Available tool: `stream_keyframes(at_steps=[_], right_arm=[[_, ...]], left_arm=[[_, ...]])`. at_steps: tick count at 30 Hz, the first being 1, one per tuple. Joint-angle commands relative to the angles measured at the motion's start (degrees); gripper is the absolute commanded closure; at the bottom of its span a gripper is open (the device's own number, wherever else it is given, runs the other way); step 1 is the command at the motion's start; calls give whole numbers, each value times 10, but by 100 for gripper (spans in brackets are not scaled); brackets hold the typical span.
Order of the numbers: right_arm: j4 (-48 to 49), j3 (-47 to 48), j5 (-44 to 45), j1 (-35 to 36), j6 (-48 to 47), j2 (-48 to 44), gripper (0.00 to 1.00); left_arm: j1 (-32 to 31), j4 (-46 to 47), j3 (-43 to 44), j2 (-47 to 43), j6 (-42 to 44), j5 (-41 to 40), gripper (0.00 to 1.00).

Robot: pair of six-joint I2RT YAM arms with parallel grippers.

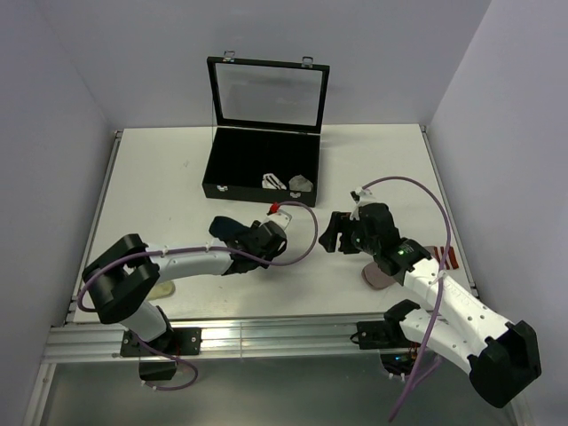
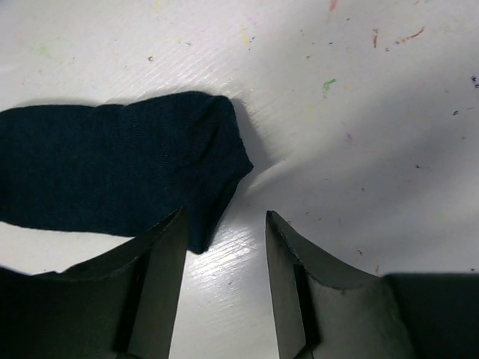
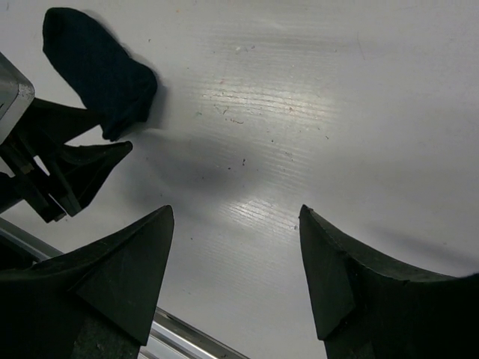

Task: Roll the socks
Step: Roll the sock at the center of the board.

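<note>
Step in hand: getting a grip on the navy sock (image 2: 112, 161) to start a roll; not yet rolled, judging by how flat it lies.
Navy sock: flat on the white counter (image 1: 160, 177), in front of the black case (image 1: 264, 164), just behind the left end effector.
Left end effector (image 2: 223, 280): fingers apart, nothing between them; one finger just at the near edge of the sock, the other over bare counter.
Right end effector (image 3: 236, 269): fingers wide apart, nothing held; over bare counter, near the sock but not touching.
Other socks: two pale rolled ones (image 1: 286, 182) already inside the case; one more sock (image 1: 380, 275) under the right arm, hard to see well.
Next move, as a guess: slide the left end effector sideways so both fingers sit over the sock's end, then close on the cloth.
Care needed: soft cloth, easy to bunch up or slip; a grip on the very edge likely too thin.
Help from the right side: maybe pin the far end down.
</note>
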Motion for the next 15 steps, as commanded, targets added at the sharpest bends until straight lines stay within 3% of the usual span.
stream_keyframes(at_steps=[1, 10, 15], right_arm=[[32, 12, -6, -6, -8, 2, 25], [24, 10, -11, -9, -26, -3, 25], [17, 2, -7, -10, -27, -8, 25]], left_arm=[[2, -22, 30, 11, -18, -27, 49], [32, -49, 63, 72, -36, 20, 50], [35, -51, 74, 95, -49, 106, 50]])
